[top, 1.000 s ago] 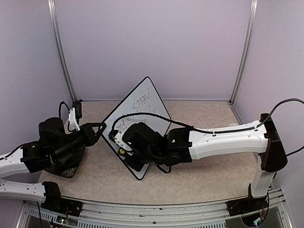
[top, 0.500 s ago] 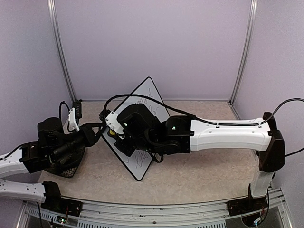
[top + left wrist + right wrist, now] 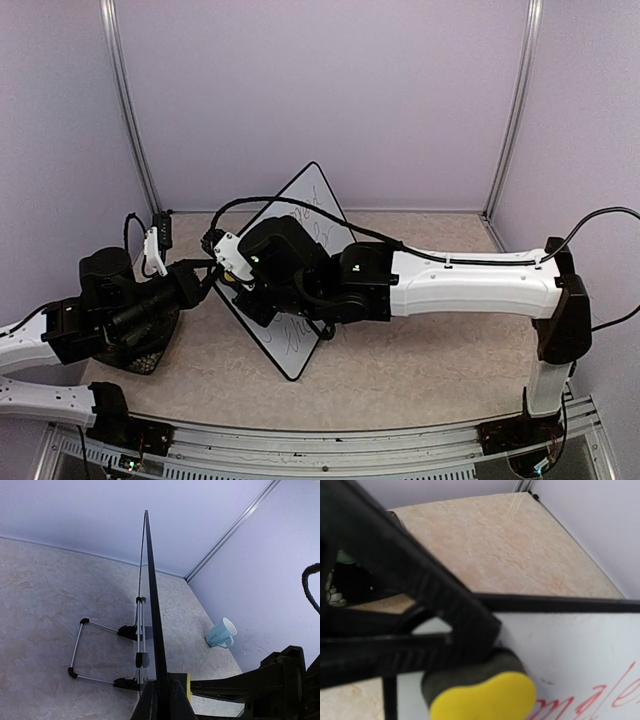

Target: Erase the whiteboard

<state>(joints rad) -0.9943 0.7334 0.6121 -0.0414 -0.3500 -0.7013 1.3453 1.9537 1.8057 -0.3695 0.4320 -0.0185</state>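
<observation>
Right hand point(image 3: 229, 276), gripping eraser point(image 3: 482, 700), has slid to whiteboard's point(image 3: 318, 200) left corner; writing point(image 3: 298, 335) lies toward its middle; left hand point(image 3: 160, 696) pinches that corner.

Whiteboard point(image 3: 312, 200) on table point(image 3: 420, 370), stand point(image 3: 127, 630) behind it, eraser point(image 3: 482, 700) on its face, mug point(image 3: 220, 632) nr wall point(image 3: 260, 580).

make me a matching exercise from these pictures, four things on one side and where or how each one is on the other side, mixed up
Things
1. whiteboard
2. yellow eraser
3. mug
4. left gripper

Place or state
A. pale blue, sitting on the table
B. clamped shut on the board's edge
C. standing up, handwriting on its face
D. against the board's white face

Right pairs: 1-C, 2-D, 3-A, 4-B
</observation>
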